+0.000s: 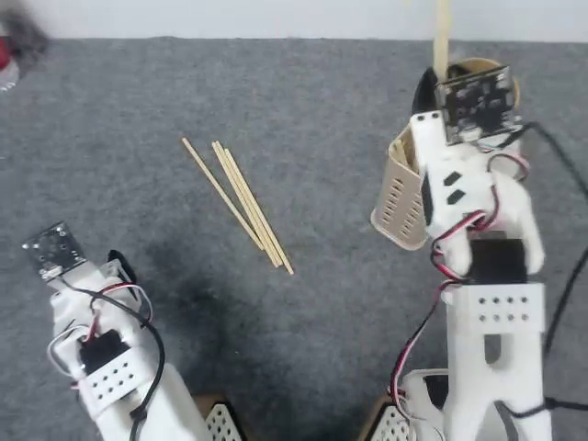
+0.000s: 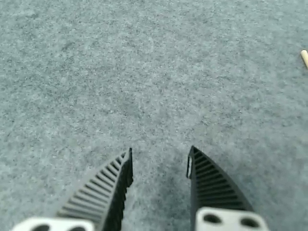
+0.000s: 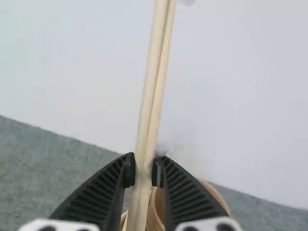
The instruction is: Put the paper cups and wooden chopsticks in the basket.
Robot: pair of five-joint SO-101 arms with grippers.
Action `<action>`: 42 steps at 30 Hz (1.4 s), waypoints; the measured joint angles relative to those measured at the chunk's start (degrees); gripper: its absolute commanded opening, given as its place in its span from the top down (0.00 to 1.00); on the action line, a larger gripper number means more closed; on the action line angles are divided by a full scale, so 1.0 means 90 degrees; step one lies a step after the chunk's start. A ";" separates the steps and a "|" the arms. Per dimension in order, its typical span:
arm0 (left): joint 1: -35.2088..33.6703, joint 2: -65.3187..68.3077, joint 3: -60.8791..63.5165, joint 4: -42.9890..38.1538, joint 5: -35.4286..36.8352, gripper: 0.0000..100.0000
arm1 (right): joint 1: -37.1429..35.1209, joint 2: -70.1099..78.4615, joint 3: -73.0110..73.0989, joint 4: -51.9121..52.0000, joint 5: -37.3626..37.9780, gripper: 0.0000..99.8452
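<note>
Several wooden chopsticks lie loose on the grey carpet in the middle of the high view. At the right stands the beige slotted basket. My right gripper hangs above it, shut on a pair of chopsticks that stand upright between the jaws. A tan rounded rim, perhaps a paper cup, sits just behind the gripper. My left gripper is open over bare carpet at the near left, holding nothing. One chopstick tip is off to its side.
A white wall runs along the far edge of the carpet. A red and dark object sits in the far left corner. Slotted beige pieces stand by the arm bases at the near edge.
</note>
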 measured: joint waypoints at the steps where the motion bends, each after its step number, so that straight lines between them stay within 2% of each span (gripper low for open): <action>1: 0.0000 0.0000 0.0000 0.0000 0.0000 0.82 | 0.0000 0.0000 0.0166 -0.0098 0.0000 0.99; 4: -0.0010 0.0000 0.0000 0.0000 0.0000 0.82 | 0.0000 0.0000 0.0537 -0.0244 0.0000 0.96; 8: 0.0010 0.0000 0.0000 0.0000 0.0000 0.82 | 0.0000 0.0000 0.0869 -0.0254 0.0000 0.75; 9: 0.0039 0.0000 0.0000 0.0000 0.0000 0.82 | 0.0000 0.0000 0.0987 -0.0254 0.0000 0.73; 13: 0.0088 0.0000 0.0000 0.0000 0.0000 0.82 | 0.0020 -0.0010 0.1143 -0.0254 -0.0479 0.75; 18: 0.0088 0.0000 0.0000 0.0000 0.0000 0.82 | -0.0137 -0.0010 0.0840 0.0303 -0.0527 0.76; 21: 0.0098 0.0000 0.0000 0.0000 0.0000 0.82 | -0.0713 -0.0010 0.0088 0.1260 -0.0527 0.76; 24: 0.0098 0.0000 0.0000 0.0000 0.0000 0.82 | -0.1748 0.0283 -0.0625 0.2256 -0.0440 0.76; 28: 0.0098 0.0000 0.0000 0.0000 0.0000 0.82 | -0.2755 0.1543 -0.1358 0.2940 -0.0400 0.76; 34: -0.0010 0.0000 0.0000 0.0000 0.0000 0.82 | -0.3272 0.4112 -0.2647 0.3233 -0.0742 0.76; 42: -0.0195 0.0000 0.0000 0.0000 0.0000 0.82 | -0.3819 0.7228 -0.4386 0.3233 -0.0791 0.76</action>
